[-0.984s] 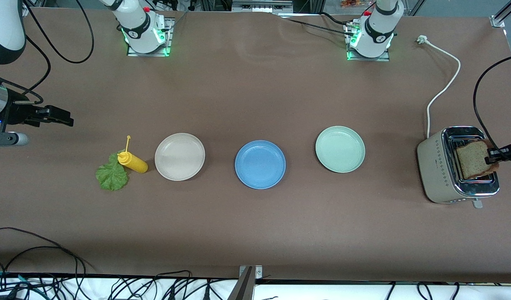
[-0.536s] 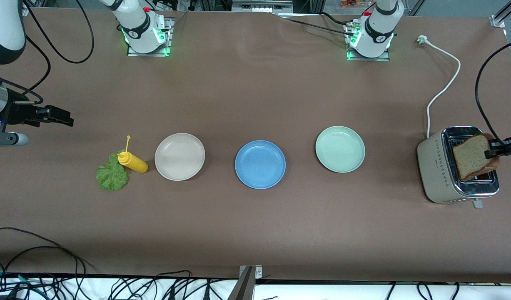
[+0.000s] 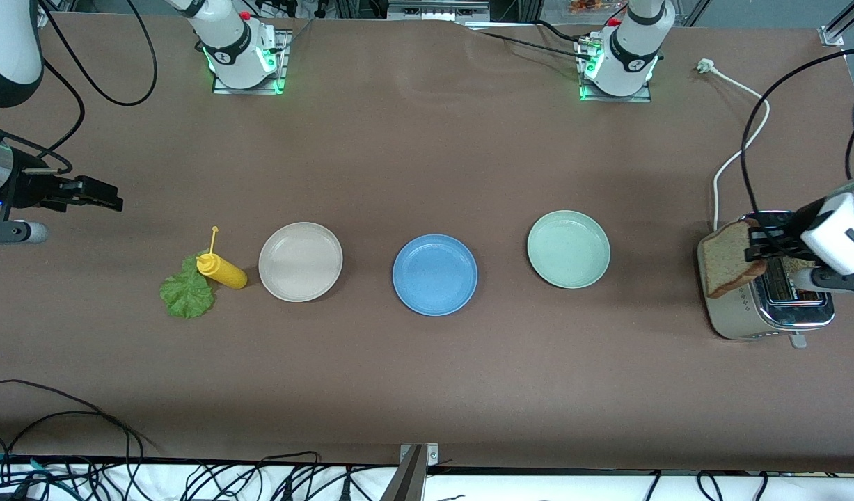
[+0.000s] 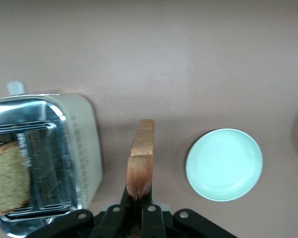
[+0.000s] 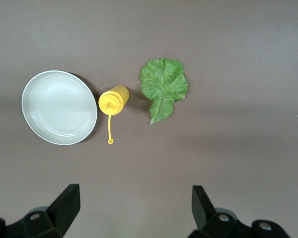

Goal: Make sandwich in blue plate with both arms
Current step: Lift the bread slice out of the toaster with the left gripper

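Left gripper pinches bread slice on edge over toaster. Blue plate lies at its nine o'clock, past green plate. Right gripper spread, waiting over the table.

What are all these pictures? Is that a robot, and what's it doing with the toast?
Yes, two robot arms at a brown table, each ending in a two-finger pincher. The big picture looks down from a high camera facing them. The two small ones come from cameras on the arms' wrists.

The left gripper is shut on a slice of bread and holds it over the toaster. A second slice sits in a toaster slot.

The right gripper is open, empty, and waits over the table near a lettuce leaf and a yellow sauce bottle.

Three plates stand in a row: beige plate, blue plate, green plate. All are empty.
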`<state>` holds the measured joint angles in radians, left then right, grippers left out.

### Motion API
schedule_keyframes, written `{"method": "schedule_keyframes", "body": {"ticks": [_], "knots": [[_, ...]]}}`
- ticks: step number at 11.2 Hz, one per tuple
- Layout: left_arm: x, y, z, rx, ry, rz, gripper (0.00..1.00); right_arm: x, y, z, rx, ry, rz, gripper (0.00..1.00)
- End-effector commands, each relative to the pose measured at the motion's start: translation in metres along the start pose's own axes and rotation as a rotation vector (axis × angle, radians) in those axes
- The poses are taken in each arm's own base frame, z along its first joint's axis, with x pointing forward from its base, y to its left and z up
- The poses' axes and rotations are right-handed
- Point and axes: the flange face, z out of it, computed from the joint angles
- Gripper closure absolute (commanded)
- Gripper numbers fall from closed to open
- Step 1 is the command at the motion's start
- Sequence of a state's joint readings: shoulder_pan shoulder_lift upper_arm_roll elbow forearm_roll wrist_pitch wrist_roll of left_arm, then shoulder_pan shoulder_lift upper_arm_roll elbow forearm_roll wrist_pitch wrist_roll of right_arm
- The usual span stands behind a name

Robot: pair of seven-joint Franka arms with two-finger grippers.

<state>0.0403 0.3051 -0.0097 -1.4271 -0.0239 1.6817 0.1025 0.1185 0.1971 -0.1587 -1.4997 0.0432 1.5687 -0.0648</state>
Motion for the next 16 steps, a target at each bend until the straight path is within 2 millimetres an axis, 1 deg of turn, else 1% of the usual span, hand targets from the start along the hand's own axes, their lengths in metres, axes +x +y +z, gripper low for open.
{"method": "schedule_keyframes", "body": {"ticks": [1,2,3,5,6,8,10,12,13,14,16], "knots": [[0.002,0.045,0.006,-0.043,-0.02,-0.012,1.0,-0.002,-0.001,-0.008,0.015,0.012,0.011,0.0],[0.005,0.067,0.014,-0.049,-0.034,0.0,1.0,-0.002,-0.001,-0.008,0.015,0.012,0.01,0.0],[0.005,0.088,0.016,-0.056,-0.041,-0.012,1.0,-0.002,-0.001,-0.008,0.015,0.012,0.011,0.0],[0.007,0.133,0.03,-0.074,-0.066,-0.045,1.0,-0.002,-0.001,-0.008,0.015,0.012,0.011,0.0],[0.007,0.156,0.04,-0.084,-0.085,-0.057,1.0,-0.002,-0.001,-0.008,0.015,0.012,0.011,0.0],[0.004,0.205,0.058,-0.105,-0.126,-0.097,1.0,-0.002,-0.001,-0.008,0.015,0.012,0.011,0.0],[0.002,0.247,0.072,-0.134,-0.131,-0.13,1.0,-0.001,-0.001,-0.008,0.017,0.017,0.011,0.0],[-0.005,0.298,0.09,-0.162,-0.151,-0.198,1.0,-0.001,-0.001,-0.007,0.018,0.017,0.012,0.0],[-0.007,0.319,0.097,-0.187,-0.15,-0.222,1.0,-0.001,-0.001,-0.007,0.018,0.017,0.012,0.0],[-0.008,0.332,0.104,-0.204,-0.152,-0.237,1.0,-0.001,-0.001,-0.007,0.018,0.016,0.012,0.0],[-0.007,0.352,0.116,-0.236,-0.151,-0.273,1.0,0.001,-0.001,-0.005,0.017,0.016,0.01,0.0]]}}
